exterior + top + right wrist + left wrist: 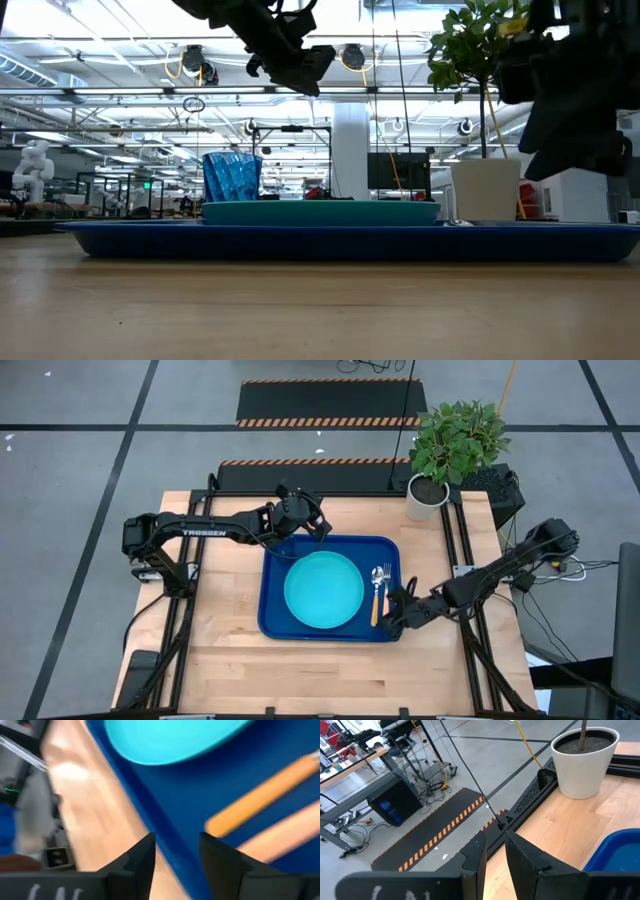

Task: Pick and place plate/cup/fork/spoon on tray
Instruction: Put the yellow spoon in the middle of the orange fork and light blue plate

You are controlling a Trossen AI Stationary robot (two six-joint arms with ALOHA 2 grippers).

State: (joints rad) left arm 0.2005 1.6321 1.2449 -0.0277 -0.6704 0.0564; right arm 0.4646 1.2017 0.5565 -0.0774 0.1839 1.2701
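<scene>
1. The left gripper [318, 527] hangs above the tray's far-left corner, raised well clear of the bench. Its own wrist view shows the two fingers [475, 862] standing a narrow gap apart with nothing between them, so it carries nothing (it looks parked out of the other arm's way).
2. The cup [231, 176] stands upright at the tray's far-left part, seen in the low view just behind the plate's left edge; from above the left gripper hides it.
3. The tray [272, 622] lies at the bench's middle, and the plate [323, 590] sits flat in its centre, leaving a free strip along the tray's right edge for the cutlery.
4. In that strip lie the spoon [377, 590] and the fork [386, 582], side by side, metal ends toward the far edge.
5. The right gripper [396, 618] is low at the tray's near-right corner, just beside the orange handle ends. Its jaws are apart and empty, gripping neither handle (all four pieces appear to be on the tray, so the task looks essentially complete).
</scene>
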